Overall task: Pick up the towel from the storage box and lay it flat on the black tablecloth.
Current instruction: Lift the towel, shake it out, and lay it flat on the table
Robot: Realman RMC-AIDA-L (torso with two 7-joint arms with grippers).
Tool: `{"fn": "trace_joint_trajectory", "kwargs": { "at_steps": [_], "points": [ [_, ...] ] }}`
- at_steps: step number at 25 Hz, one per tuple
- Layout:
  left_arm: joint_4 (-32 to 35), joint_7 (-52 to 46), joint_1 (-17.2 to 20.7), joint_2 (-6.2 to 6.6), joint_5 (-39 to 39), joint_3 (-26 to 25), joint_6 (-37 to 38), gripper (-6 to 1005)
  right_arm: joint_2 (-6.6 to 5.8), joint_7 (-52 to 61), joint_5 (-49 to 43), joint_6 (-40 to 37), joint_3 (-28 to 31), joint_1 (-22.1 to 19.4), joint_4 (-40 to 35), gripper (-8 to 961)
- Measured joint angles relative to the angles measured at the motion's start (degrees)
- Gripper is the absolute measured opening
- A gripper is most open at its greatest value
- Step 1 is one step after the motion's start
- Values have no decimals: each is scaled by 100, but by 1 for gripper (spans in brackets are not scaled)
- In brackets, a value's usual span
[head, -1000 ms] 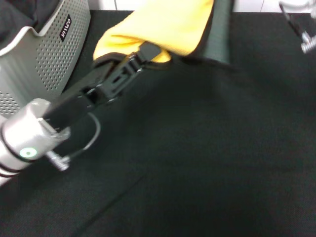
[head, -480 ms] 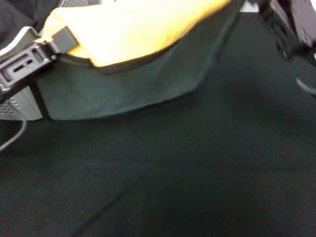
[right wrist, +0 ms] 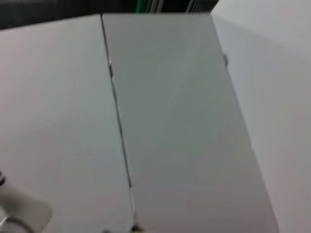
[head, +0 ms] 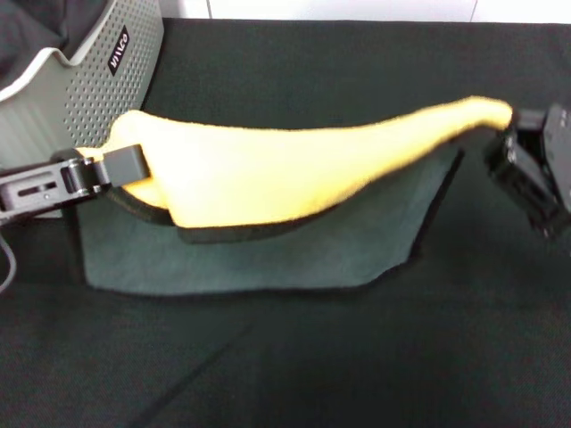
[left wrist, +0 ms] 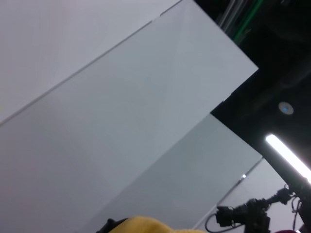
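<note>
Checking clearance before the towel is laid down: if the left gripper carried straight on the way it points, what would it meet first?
The left gripper points toward the robot's right, so it would push into the towel it already pinches; beyond that, probably the right gripper holding the opposite corner, though depth is uncertain.

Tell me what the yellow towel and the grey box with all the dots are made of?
The towel looks like soft fleecy cloth, yellow on one side and grey-green on the other with dark stitched edging: it sags and folds between the left gripper and right gripper. The storage box looks like hard matte plastic, with a smooth moulded rim and even rows of holes.
</note>
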Motion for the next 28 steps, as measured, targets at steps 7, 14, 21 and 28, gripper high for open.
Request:
{"fn": "trace_joint_trajectory", "kwargs": {
  "at_steps": [7, 14, 21, 28],
  "points": [
    [35, -461, -46, 124, 262, -5, 5, 82, -114, 5, -305, -14, 55, -144, 25, 77],
    [-21, -451, 121, 166, 293, -255, 4, 83, -213, -3, -390, -24, 305, -304, 30, 79],
    [58, -441, 273, 205, 359, -524, 7, 83, -213, 95, -704, -30, 344, -313, 39, 80],
    [1033, -763, 312, 507, 1021, -534, 24, 83, -249, 156, -826, -76, 363, -328, 27, 82]
  ]
}}
